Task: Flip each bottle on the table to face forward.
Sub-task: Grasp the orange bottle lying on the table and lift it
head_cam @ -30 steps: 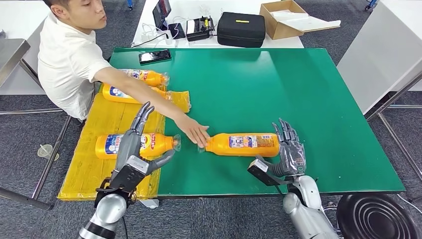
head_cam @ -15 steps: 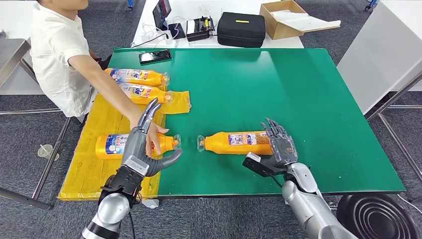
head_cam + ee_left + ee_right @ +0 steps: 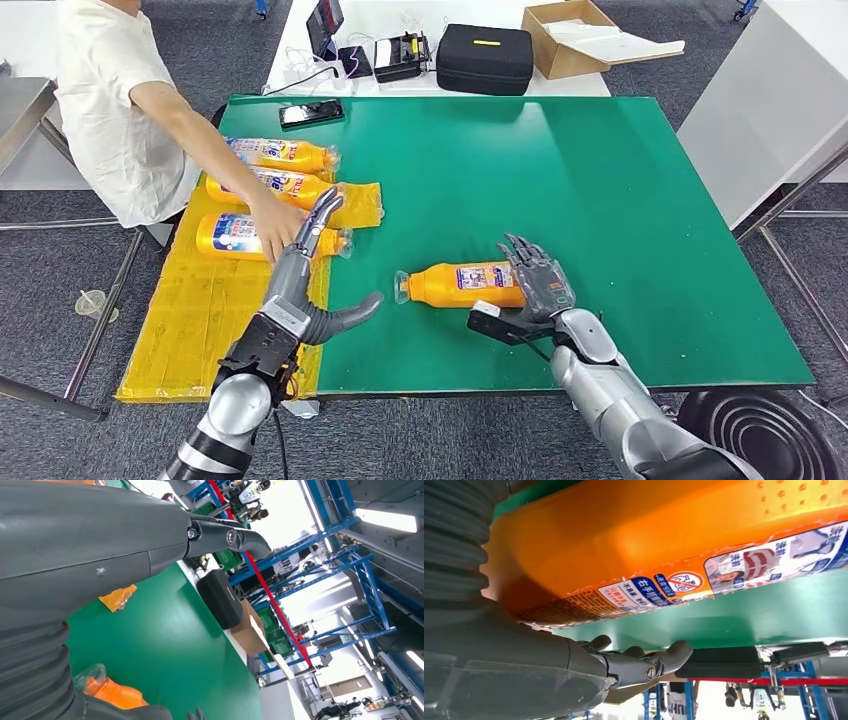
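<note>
While your right hand [image 3: 538,285] sits at the base end of the orange bottle [image 3: 462,285] lying mid-table, fingers spread and not yet closed around it, curl them evenly over the body before you roll it, so the printed label turns away and the front comes up. Keep the roll slow; the smooth sides look likely to slip. Your left hand [image 3: 300,290] hovers open and empty beside the yellow mat [image 3: 190,330], close to a person's hand [image 3: 272,222]. Open green table [image 3: 620,200] lies beyond; the near edge is close.
</note>
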Motion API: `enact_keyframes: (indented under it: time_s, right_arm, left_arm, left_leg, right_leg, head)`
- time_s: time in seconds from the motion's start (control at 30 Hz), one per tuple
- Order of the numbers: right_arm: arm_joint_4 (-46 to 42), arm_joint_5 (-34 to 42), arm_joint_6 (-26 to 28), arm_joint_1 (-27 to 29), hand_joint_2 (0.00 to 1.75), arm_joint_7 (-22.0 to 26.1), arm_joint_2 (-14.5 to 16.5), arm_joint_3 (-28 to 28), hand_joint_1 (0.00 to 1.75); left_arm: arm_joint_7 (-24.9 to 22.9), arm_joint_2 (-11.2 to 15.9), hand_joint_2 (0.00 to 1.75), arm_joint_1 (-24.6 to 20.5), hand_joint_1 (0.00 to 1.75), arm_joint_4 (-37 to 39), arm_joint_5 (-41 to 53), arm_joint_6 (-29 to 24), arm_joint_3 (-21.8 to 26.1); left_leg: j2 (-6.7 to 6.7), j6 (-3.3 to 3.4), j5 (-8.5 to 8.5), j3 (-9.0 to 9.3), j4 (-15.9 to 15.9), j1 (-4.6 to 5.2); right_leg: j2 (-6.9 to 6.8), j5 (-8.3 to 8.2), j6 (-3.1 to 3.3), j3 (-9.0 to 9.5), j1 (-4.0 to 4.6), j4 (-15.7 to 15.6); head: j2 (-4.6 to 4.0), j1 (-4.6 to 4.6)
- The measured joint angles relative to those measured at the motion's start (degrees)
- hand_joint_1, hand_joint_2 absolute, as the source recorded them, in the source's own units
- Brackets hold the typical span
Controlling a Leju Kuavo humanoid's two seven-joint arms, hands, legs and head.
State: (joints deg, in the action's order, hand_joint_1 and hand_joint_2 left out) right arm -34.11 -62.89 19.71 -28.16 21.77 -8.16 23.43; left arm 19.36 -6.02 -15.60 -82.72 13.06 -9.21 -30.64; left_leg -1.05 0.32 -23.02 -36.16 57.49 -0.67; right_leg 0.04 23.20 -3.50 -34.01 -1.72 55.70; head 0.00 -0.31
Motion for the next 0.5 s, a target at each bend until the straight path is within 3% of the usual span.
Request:
enact_keyframes:
  time_s: [0.23, 0.37, 0.5]
  right_arm:
    - [2.21, -0.06, -2.4, -1.99, 1.75, -0.41, 0.14, 1.31, 0.0]
    - [2.94, 0.13, -4.72, -2.59, 1.75, -0.99, 0.12, 1.77, 1.7]
    - [3.79, 0.62, -10.46, -4.27, 1.75, -2.74, -0.36, 3.0, 1.75]
  left_arm:
    - [0.01, -0.08, 1.75, -0.71, 0.0, 0.47, -0.32, 0.36, -0.11]
    - [0.01, -0.08, 1.75, -0.75, 0.0, 0.62, -0.5, 0.43, -0.3]
    - [0.03, -0.08, 1.75, -0.76, 0.0, 0.69, -1.01, 0.49, -0.44]
  left_leg:
    - [0.02, 0.0, 0.01, 0.05, 0.0, 0.0]
    - [0.06, 0.0, 0.0, 0.07, 0.0, 0.0]
    - [0.15, 0.0, -0.01, 0.19, 0.0, 0.0]
  right_leg:
    - [0.0, -0.01, 0.0, 0.03, 0.0, 0.0]
    - [0.01, -0.01, 0.0, 0.03, 0.0, 0.0]
    - [0.02, -0.01, 0.0, 0.08, 0.0, -0.02]
  head:
    - [0.0, 0.0]
    - [0.0, 0.0]
    - [0.0, 0.0]
